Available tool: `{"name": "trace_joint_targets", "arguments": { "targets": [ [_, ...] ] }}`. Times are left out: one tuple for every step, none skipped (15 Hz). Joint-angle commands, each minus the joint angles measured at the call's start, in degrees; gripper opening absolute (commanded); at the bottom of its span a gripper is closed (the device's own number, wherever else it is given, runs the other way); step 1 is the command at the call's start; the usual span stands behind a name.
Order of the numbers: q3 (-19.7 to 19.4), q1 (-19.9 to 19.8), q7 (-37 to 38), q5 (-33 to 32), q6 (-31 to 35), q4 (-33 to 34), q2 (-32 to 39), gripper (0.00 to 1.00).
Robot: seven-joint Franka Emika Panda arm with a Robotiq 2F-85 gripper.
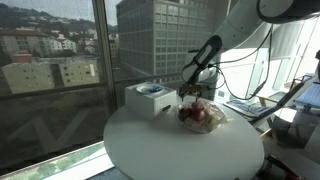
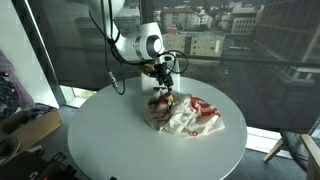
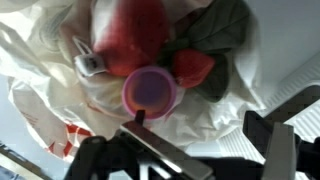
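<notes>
**Hand open above the bag**

My hand (image 3: 200, 140) stood wide open and held nothing; in the wrist view its two fingers (image 3: 272, 140) were well apart, with only crumpled plastic between them. Just beyond the fingertips lay a small purple cup (image 3: 150, 93) inside the white bag (image 3: 40, 90). Its round end faced the camera, so its long axis ran roughly up toward me. Touching it were a red lump (image 3: 135, 35) and a dark green piece (image 3: 222, 28).

Only the wrist view showed those contents clearly. In both exterior views my hand (image 1: 193, 95) (image 2: 165, 88) hung over the bag (image 1: 208, 120) (image 2: 195, 122) on the round white worktop (image 2: 110, 140). The bag's red print (image 2: 203, 108) was too blurred to read. Both exterior views showed a white box (image 1: 148, 98) near the bag.
</notes>
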Motion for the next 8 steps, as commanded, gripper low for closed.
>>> {"name": "trace_joint_targets", "arguments": {
  "targets": [
    [4.19,0.26,-1.64,1.49,-0.58,1.35,0.25,1.00],
    [4.69,0.66,-1.27,1.21,-0.87,2.53,1.43,1.00],
    [4.97,1.09,-0.98,0.87,-1.00,3.69,2.64,1.00],
    [4.96,1.54,-0.78,0.50,-0.98,4.73,3.89,1.00],
    [4.72,2.05,-0.47,0.21,-1.23,5.99,5.07,1.00],
    [4.68,2.24,-0.56,0.26,-1.36,7.30,6.45,1.00],
    [4.98,2.17,-0.78,0.74,-1.66,8.63,7.58,1.00],
    [4.91,2.37,-0.70,0.81,-1.74,10.01,8.76,1.00]
  ]
}}
